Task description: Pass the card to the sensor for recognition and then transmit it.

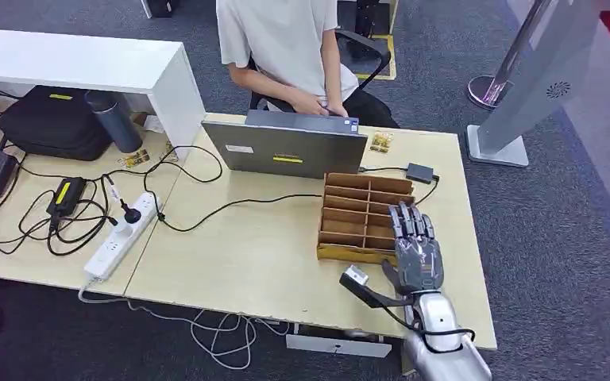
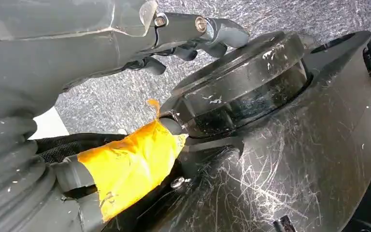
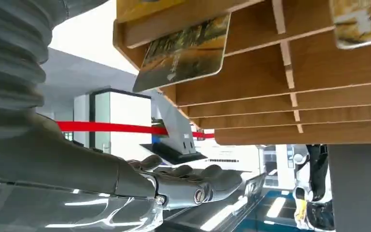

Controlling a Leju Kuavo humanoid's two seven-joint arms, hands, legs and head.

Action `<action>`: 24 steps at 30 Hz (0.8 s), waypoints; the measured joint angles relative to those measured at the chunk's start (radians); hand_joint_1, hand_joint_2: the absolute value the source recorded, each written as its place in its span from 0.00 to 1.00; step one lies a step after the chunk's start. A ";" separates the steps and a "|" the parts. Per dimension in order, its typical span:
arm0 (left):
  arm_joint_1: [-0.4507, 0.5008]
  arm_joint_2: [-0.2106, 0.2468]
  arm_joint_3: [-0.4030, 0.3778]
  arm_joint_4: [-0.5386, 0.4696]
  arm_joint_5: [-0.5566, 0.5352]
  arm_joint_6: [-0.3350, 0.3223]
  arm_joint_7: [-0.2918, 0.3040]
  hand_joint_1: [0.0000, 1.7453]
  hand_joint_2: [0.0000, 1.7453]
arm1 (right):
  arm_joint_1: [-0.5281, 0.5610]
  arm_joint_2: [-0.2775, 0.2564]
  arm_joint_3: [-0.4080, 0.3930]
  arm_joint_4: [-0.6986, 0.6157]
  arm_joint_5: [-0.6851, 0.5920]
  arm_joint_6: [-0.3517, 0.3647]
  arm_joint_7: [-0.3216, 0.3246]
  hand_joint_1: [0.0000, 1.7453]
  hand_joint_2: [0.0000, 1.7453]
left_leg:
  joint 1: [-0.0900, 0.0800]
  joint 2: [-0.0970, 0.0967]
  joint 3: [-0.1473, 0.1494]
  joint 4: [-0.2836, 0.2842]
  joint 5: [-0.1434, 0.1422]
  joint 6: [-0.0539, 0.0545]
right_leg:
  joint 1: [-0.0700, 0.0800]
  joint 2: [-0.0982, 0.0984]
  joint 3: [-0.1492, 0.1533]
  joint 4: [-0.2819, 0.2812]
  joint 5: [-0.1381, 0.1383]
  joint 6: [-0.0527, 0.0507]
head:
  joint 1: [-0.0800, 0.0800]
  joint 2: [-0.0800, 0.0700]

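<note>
Now the right robot hand (image 1: 415, 248) hovers flat, fingers extended and empty, over the near edge of the wooden divided tray (image 1: 363, 208) on the counter (image 1: 246, 254); a card (image 3: 183, 50) leans in one tray slot.

The left robot hand (image 2: 125, 48) hangs with fingers curled, holding nothing.

rack (image 1: 363, 214) on table (image 1: 246, 254), right | laptop (image 1: 284, 147) behind rack | power strip (image 1: 121, 234) left | right hand (image 1: 415, 250) over rack's near right corner

The right hand (image 1: 415, 252) is showing dark segmented fingers (image 1: 410, 221), a glossy grey back and a thick dark thumb. A silver forearm with a thin black cable looped around the wrist is carrying it. The left hand (image 2: 77, 53) is showing grey covers, small screws and yellow tape.
</note>
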State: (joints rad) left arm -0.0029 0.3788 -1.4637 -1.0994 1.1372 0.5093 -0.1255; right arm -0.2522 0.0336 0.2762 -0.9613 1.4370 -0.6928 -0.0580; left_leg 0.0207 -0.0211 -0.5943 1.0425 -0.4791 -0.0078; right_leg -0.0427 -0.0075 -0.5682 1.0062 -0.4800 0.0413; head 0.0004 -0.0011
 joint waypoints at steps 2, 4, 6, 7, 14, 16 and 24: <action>0.000 0.000 0.000 0.000 0.000 0.000 0.000 0.00 1.00 | 0.000 0.002 0.001 0.003 0.000 0.000 0.000 0.00 1.00 | 0.000 0.000 0.000 0.000 0.000 0.000 | 0.000 0.000 0.000 0.000 0.000 0.000 | 0.000 0.000; 0.000 0.000 0.000 0.000 0.000 0.000 0.000 0.00 1.00 | 0.000 0.004 0.001 0.008 0.000 0.000 0.000 0.00 1.00 | 0.000 0.000 0.000 0.000 0.000 0.000 | 0.000 0.000 0.000 0.000 0.000 0.000 | 0.000 0.000; 0.000 0.000 0.000 0.000 0.000 0.001 0.000 0.00 1.00 | 0.000 0.006 0.003 0.011 -0.002 0.000 -0.001 0.00 1.00 | 0.000 0.000 0.000 0.000 0.000 0.000 | 0.000 0.000 0.000 0.000 0.000 0.000 | 0.000 0.000; 0.000 0.000 0.000 0.000 0.000 0.001 0.000 0.00 1.00 | 0.000 0.006 0.004 0.014 -0.003 0.000 -0.001 0.00 1.00 | 0.000 0.000 0.000 0.000 0.000 0.000 | 0.000 0.000 0.000 0.000 0.000 0.000 | 0.000 0.000; 0.000 0.002 0.000 -0.004 0.000 0.004 0.000 0.00 1.00 | 0.000 0.008 0.018 0.028 -0.024 0.000 -0.011 1.00 1.00 | 0.000 0.000 0.000 0.000 0.000 0.000 | 0.000 0.000 0.000 0.000 0.000 0.000 | 0.000 0.000; 0.000 0.004 0.000 -0.008 0.000 0.005 0.000 0.00 1.00 | -0.001 0.008 0.022 0.031 -0.035 0.000 -0.015 1.00 1.00 | 0.000 0.000 0.000 0.000 0.000 0.000 | 0.000 0.000 0.000 0.000 0.000 0.000 | 0.000 0.000; 0.001 0.011 0.000 -0.021 0.000 0.006 0.000 0.00 1.00 | -0.002 0.008 0.025 0.040 -0.052 -0.003 -0.019 1.00 1.00 | 0.000 0.000 0.000 0.000 0.000 0.000 | 0.000 0.000 0.000 0.000 0.000 0.000 | 0.000 0.000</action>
State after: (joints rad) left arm -0.0015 0.3899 -1.4637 -1.1200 1.1372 0.5150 -0.1255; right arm -0.2545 0.0416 0.3010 -0.9213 1.3852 -0.6954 -0.0771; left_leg 0.0208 -0.0211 -0.5946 1.0425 -0.4791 -0.0078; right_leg -0.0425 -0.0077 -0.5682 1.0063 -0.4800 0.0413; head 0.0004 -0.0011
